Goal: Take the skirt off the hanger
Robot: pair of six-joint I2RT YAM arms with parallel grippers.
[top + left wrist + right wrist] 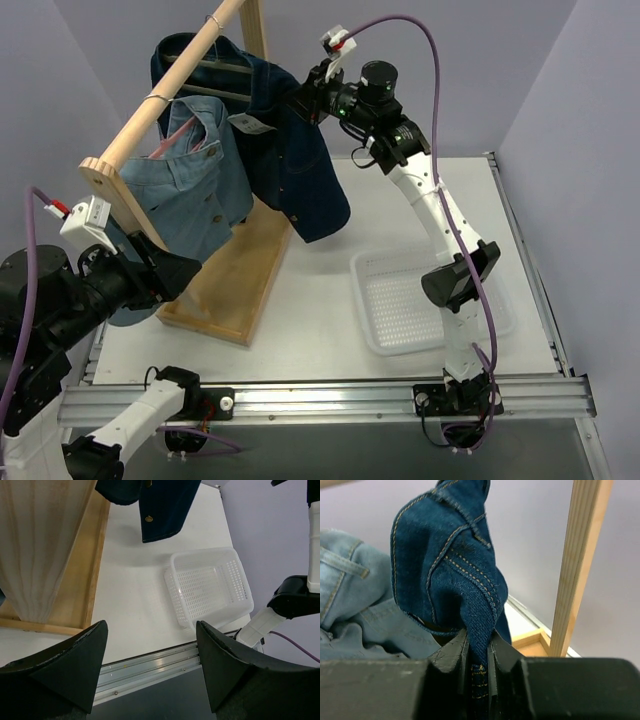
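- The right claw [303,100] is squeezed shut on the dark blue skirt [295,160]. A fold of the cloth is pinched between its fingers, up near the top.
- The skirt hangs on a hanger [222,70] from the wooden pole [165,88], next to a light blue piece of clothing [195,190].
- The left claw [185,270] is wide apart and holds nothing. It is near the light blue cloth.
- A white basket [360,300] sits on the table [320,290].
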